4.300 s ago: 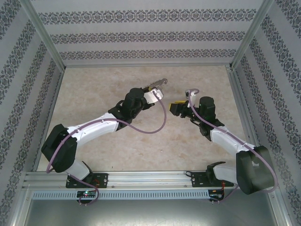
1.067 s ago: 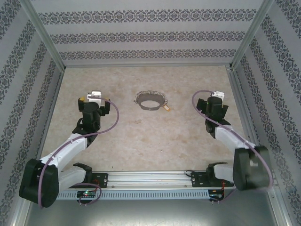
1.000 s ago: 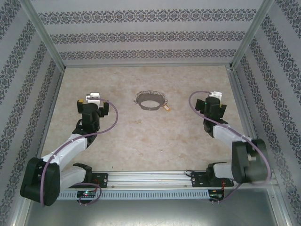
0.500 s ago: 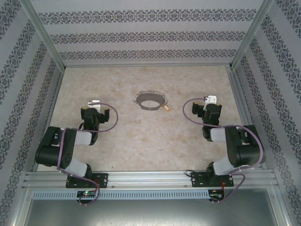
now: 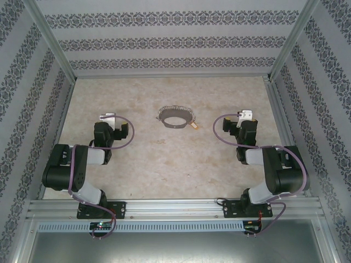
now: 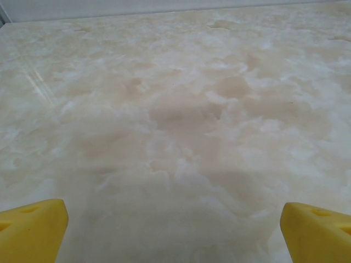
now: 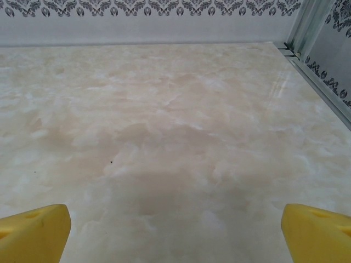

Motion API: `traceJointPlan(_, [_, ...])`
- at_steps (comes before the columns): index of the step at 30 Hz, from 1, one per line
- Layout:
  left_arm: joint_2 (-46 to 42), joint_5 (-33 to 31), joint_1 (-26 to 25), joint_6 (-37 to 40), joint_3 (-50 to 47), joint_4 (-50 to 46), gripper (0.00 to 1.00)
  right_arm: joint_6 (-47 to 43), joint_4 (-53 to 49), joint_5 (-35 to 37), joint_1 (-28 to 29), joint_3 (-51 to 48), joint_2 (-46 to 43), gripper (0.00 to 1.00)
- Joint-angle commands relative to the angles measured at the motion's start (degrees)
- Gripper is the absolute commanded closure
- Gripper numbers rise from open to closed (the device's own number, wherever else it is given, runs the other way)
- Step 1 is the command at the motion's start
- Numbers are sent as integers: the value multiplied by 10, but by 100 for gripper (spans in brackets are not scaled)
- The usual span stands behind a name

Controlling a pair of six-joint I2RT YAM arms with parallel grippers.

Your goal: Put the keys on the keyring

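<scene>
Keys [image 5: 194, 125] meant one tiny yellow-gold piece, lying just at the lower-right rim of the keyring [image 5: 175, 116], which rested flat on the table [image 5: 164, 164] a little above the centre of the overhead frame. You could not tell from that view whether the piece was threaded on the hoop or merely touching it. Both arms sat folded toward the bottom of the frame, the left gripper [image 6: 173, 219] and right gripper [image 7: 174, 219] each spread wide, holding nothing, well apart from the hoop. Had you assumed it threaded, a lift might have left it behind; so small and flat a key could also skid away from wide jaws.
</scene>
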Motion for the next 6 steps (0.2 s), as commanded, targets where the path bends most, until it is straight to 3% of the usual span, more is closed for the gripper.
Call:
traceJointPlan(1, [2,13,5,-11,9,1,0,-5,11,-13,-5,5,-2,2])
traceJointPlan(6, [1,13,5,-10,9,1,0,-6,18,-14,-5,-1,-5,2])
